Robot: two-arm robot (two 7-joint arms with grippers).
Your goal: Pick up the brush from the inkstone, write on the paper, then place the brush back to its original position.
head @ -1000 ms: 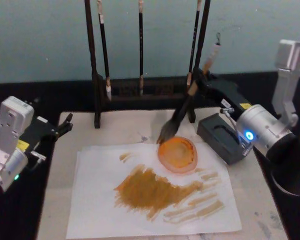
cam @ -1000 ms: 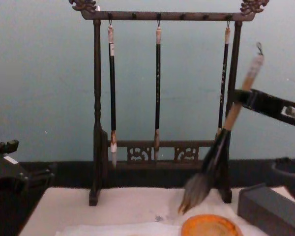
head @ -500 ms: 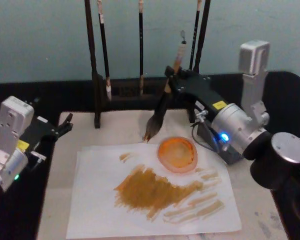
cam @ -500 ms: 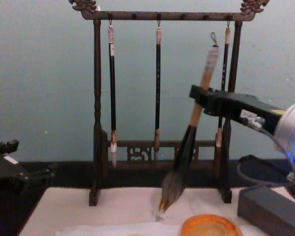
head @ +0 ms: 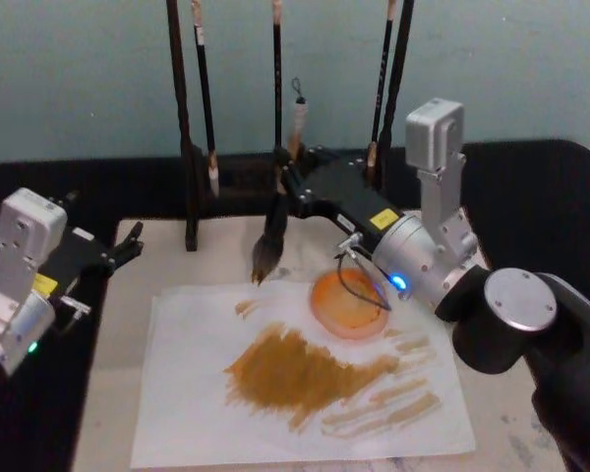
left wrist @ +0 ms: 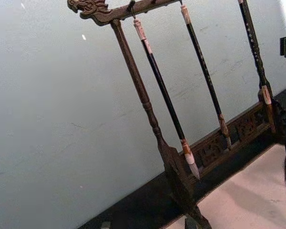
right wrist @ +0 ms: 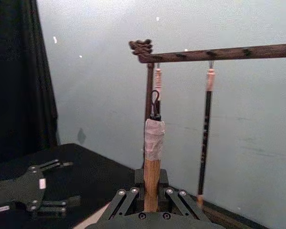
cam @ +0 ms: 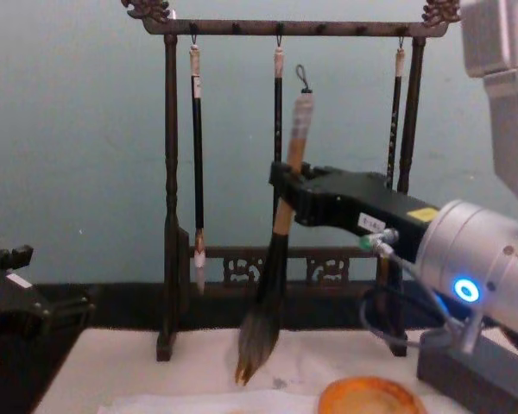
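Just beyond the far edge of the paper (head: 192, 393), the brush (head: 271, 236) hangs nearly upright, leaning slightly, with its tan handle up and its bushy tuft pointing down. The tuft's tip sits low over the bare tabletop (head: 103, 383), and I cannot tell whether it touches. The brush is to the left of the inkstone (head: 349, 303) and clear of it. That small round orange dish rests on the paper's far right part. My right tool (head: 291, 185) is clamped on the brush handle, above the black lower shaft. In the right wrist view the handle rises straight out from between the black jaws. The arm reaches in from the right, passing over the inkstone. The paper lies flat and carries a broad ochre-brown patch, with thinner strokes to its right. Behind the brush stands a dark wooden rack (head: 189, 147) with slim brushes hanging from its top bar. My left tool (head: 121, 248) is parked at the tabletop's left edge, well apart from the brush, its fingers spread and holding nothing.
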